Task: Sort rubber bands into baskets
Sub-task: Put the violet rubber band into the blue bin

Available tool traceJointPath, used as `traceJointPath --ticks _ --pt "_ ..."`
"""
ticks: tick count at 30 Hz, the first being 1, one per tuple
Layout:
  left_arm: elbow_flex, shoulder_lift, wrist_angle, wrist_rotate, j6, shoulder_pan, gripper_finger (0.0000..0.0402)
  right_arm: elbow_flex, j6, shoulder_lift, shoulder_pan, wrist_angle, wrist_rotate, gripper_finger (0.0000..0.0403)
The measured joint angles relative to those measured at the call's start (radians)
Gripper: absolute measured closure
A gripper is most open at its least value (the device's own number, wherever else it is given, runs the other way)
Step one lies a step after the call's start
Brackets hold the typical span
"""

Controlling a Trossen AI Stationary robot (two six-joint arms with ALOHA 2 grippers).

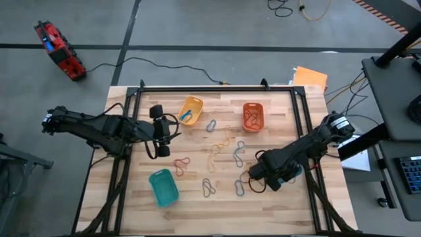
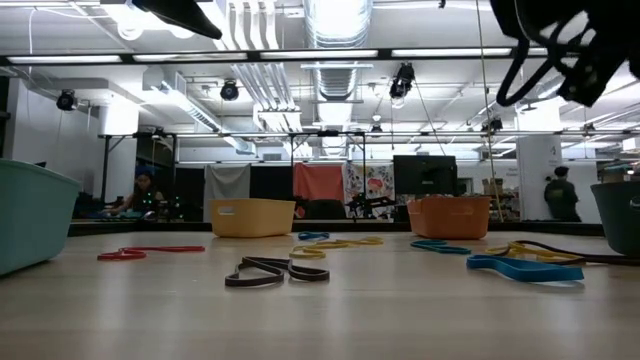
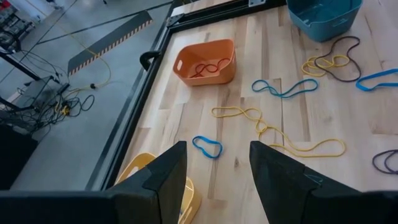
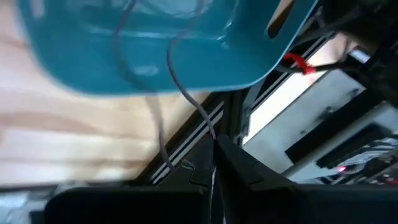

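Both robot arms are black, made of chunky round parts joined in a row. The left arm (image 1: 99, 128) has thin black cables looping beside it. Its pincer (image 3: 214, 180) has two wide, flat black fingers (image 3: 165, 177) with smooth sloping sides. The right arm (image 1: 306, 148) has a round grey and white cap at its far end and black cables curling around it. The right pincer (image 4: 214, 171) is black too, with two wide, flat fingers.

left claw (image 3: 214, 180) parted, right claw (image 4: 214, 165) pinched
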Motion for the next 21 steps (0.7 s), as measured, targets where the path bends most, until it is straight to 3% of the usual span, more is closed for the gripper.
traceJointPath --ticks 15,21 --pt "0.000 0.000 0.003 0.000 0.000 0.001 0.0242 -0.032 -0.027 0.009 -0.059 0.023 0.238 0.0394" --pt "0.000 0.000 0.003 0.000 -0.001 0.001 0.0242 -0.069 -0.077 0.010 -0.067 0.229 0.264 0.0394"
